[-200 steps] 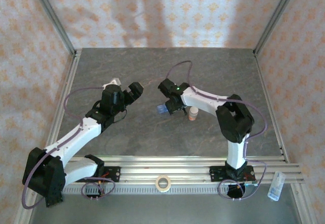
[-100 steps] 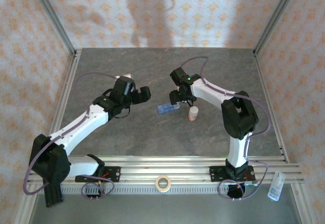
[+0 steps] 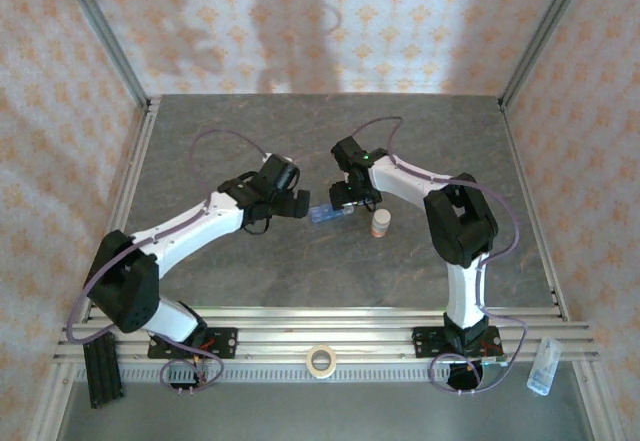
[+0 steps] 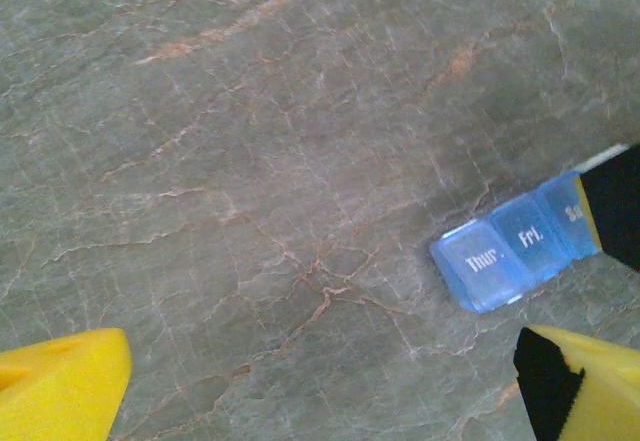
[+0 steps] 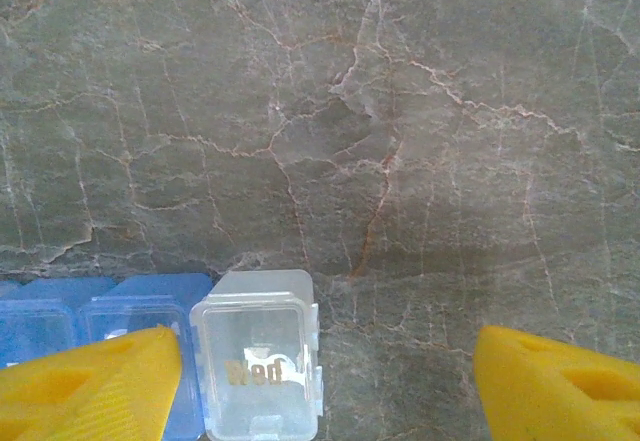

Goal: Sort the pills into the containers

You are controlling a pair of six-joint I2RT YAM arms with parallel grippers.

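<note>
Containers [image 3: 330, 215], one blue strip, flat at mid desk [image 3: 420, 141]. Left jaws spread wide, just left of strip, not touching. Right jaws parted over strip, gripping nothing. Small bottle [image 3: 381, 224] just right of strip.

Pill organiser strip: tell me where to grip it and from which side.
Grip the pill organiser strip across its narrow width at the free Thur end, straight down from above: it lies flat, and the right gripper crowds the other end.
</note>
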